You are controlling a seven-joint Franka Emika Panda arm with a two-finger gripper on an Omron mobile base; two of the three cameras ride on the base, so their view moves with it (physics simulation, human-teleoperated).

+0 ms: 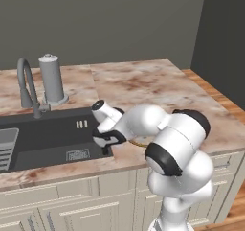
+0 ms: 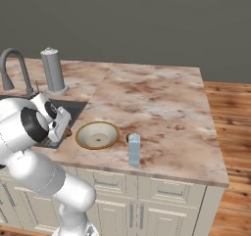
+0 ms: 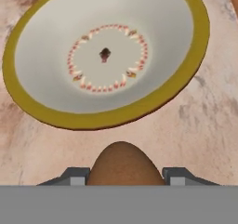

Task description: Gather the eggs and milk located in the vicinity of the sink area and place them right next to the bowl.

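A brown egg sits between my two fingertips, and my gripper is shut on it. It hangs low over the counter, just left of the cream bowl with the tan-gold rim. In the hand view, the bowl lies directly ahead of the egg. The pale blue milk carton stands upright just right of the bowl, near the counter's front edge. My gripper is at the right edge of the dark sink, with the hand pointing down.
A grey arched faucet rises behind the sink, with a tall grey cylinder with a white cap beside it. The marble counter stretches to the right of the bowl. A dark wall stands behind.
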